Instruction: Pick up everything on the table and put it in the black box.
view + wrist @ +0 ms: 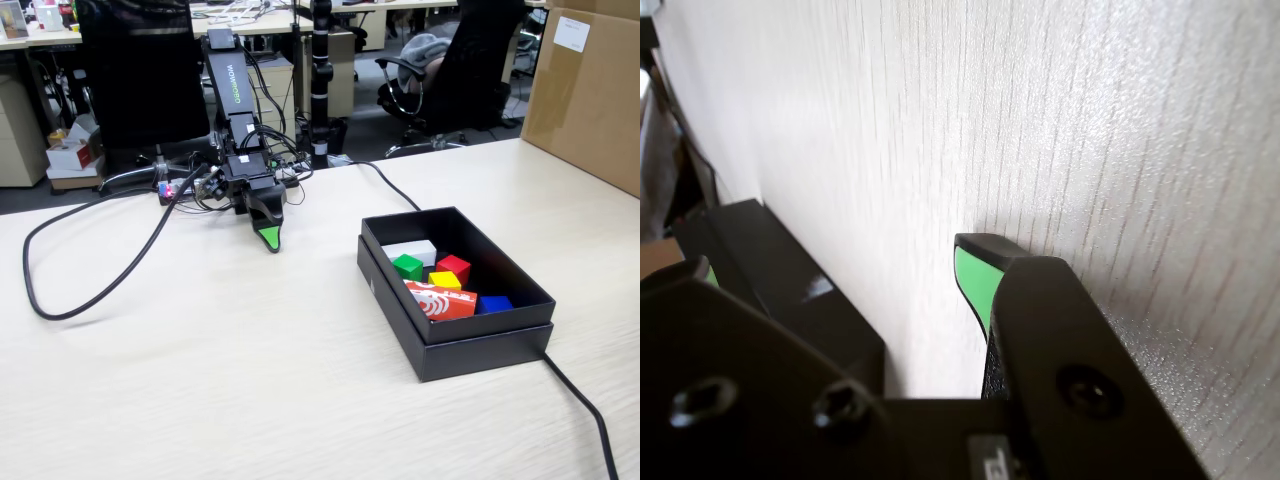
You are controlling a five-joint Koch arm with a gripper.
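Note:
The black box (470, 350) stands on the beige table (200, 370) at the right of the fixed view. The green cube (407, 266), the red cube (454, 267) and the yellow cube (445, 281) lie inside it. My gripper (268, 238), with green-padded tips, hangs low over the table to the left of the box and holds nothing. In the wrist view my gripper (840, 262) has its jaws wide apart, with bare table and a corner of the black box (780, 285) between them.
A white block (411, 250), a red-orange packet (440, 300) and a blue cube (495, 304) also lie in the box. A brown cardboard box (585, 90) stands at the far right. Black cables (100, 285) cross the table at the left, and another cable (585, 415) runs by the box.

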